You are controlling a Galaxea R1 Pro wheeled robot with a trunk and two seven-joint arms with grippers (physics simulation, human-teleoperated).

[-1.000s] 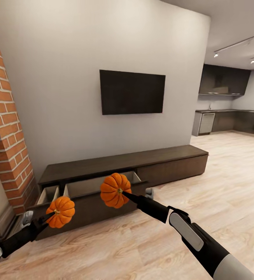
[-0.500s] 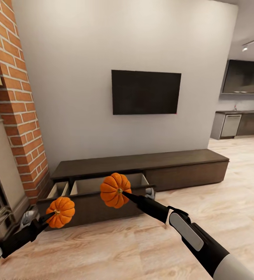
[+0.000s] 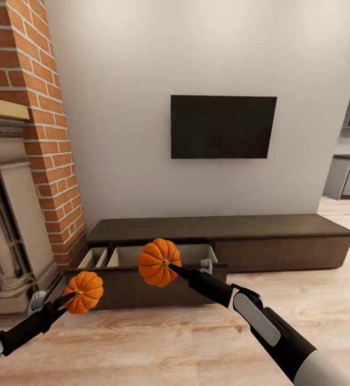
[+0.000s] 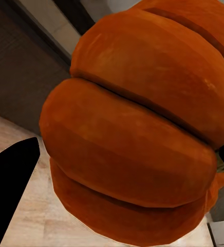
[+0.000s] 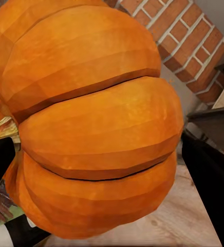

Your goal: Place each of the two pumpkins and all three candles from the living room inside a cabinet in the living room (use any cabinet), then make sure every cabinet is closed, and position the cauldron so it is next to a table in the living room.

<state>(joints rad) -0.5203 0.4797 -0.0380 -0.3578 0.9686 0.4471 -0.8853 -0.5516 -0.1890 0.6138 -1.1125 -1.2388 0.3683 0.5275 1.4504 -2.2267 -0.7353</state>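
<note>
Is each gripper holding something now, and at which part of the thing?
Yes. The left gripper holds one pumpkin at its stem end; the right gripper holds the other pumpkin likewise.

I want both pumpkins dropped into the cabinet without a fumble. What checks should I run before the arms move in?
1. Left gripper holds its pumpkin: ok.
2. Right gripper holds its pumpkin: ok.
3. Cabinet left drawer open: ok.
4. Drawer has free room: ok, the part in view looks empty.
5. Pumpkins over the drawer: not ok, short of it.
6. Right front closed: ok.
</note>
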